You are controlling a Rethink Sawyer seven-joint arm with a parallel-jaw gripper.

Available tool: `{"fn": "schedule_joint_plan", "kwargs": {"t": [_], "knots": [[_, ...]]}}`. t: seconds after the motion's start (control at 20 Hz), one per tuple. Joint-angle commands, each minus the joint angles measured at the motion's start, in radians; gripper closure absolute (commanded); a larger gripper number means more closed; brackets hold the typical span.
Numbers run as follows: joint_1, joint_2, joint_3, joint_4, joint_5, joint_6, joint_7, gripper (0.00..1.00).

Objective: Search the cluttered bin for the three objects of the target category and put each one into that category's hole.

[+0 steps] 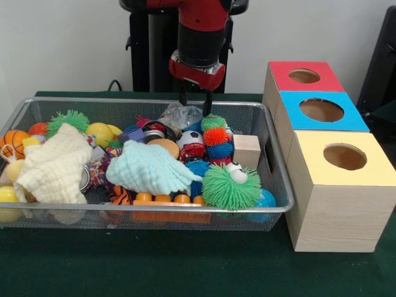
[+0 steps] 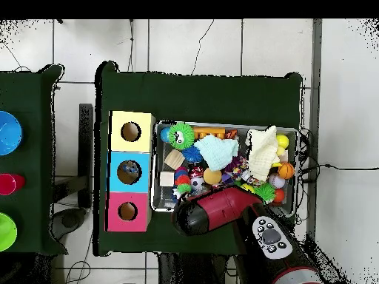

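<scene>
The bin (image 1: 124,209) is a long silver wire-mesh basket full of toys; it also shows in the overhead view (image 2: 155,194). My gripper (image 1: 195,103) hangs over the bin's far side, just above a crumpled clear plastic bag (image 1: 180,115). It is open and holds nothing. In the overhead view the red arm head (image 2: 198,214) hides it. The hole (image 1: 321,110) is in the blue top of the middle wooden box, to the right of the bin; it also shows in the overhead view (image 2: 129,171).
The red-topped box (image 1: 288,68) and the yellow-topped box (image 1: 371,167) flank the blue one. In the bin lie a pale green cloth (image 1: 151,167), a cream cloth (image 1: 54,164), a green spiky ball with an eye (image 1: 230,185), a wooden block (image 1: 246,150) and several balls.
</scene>
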Motion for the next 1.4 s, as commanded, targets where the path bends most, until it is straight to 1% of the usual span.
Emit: {"fn": "schedule_joint_plan", "kwargs": {"t": [0.05,0.2,0.4,0.6,0.95,1.4], "knots": [[-0.026,0.013,-0.017,-0.097,-0.072,-0.036,-0.083,0.00],[-0.029,0.006,-0.018,-0.097,-0.073,-0.029,-0.090,0.00],[-0.005,0.004,-0.048,-0.122,-0.102,-0.044,-0.064,0.00],[-0.007,0.005,-0.048,-0.143,-0.116,-0.053,-0.063,0.00],[-0.004,0.015,-0.056,-0.154,-0.127,-0.076,-0.036,0.00],[-0.019,0.021,-0.047,-0.148,-0.106,-0.112,-0.040,0.00]]}}
